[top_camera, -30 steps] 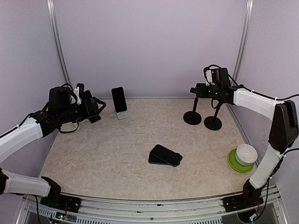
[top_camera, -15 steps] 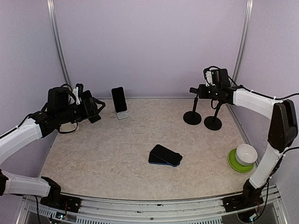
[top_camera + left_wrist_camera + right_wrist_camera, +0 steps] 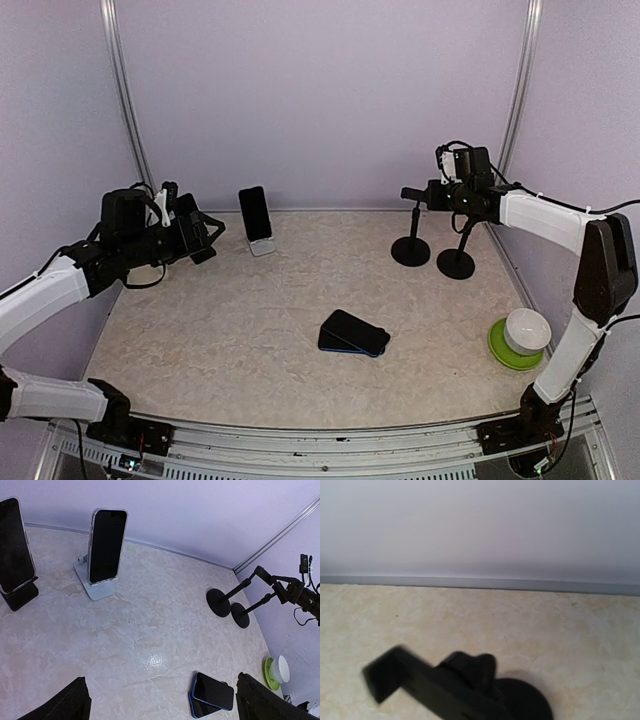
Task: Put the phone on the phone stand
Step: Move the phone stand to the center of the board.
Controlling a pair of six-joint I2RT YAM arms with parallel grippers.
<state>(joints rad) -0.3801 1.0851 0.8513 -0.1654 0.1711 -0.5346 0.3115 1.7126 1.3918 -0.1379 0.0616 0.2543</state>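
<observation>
Left gripper (image 3: 161, 690) was spread wide, holding nothing. Right gripper (image 3: 420, 192) sat at top of black phone stand (image 3: 411, 250); grip indeterminate. Phone (image 3: 356, 330) lay flat mid-table.

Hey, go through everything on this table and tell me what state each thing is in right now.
White-stand phone: upright, docked, screen dark.
Black-stand phone: upright, docked, screen dark.
Stacked phones: flat, one atop the other.
Left pole stand: upright, no phone.
Right pole stand: upright, no phone.
Bowl: upright on green plate.
Left claw: open, empty.
Right claw: at the stand tops, grip unclear.
</observation>
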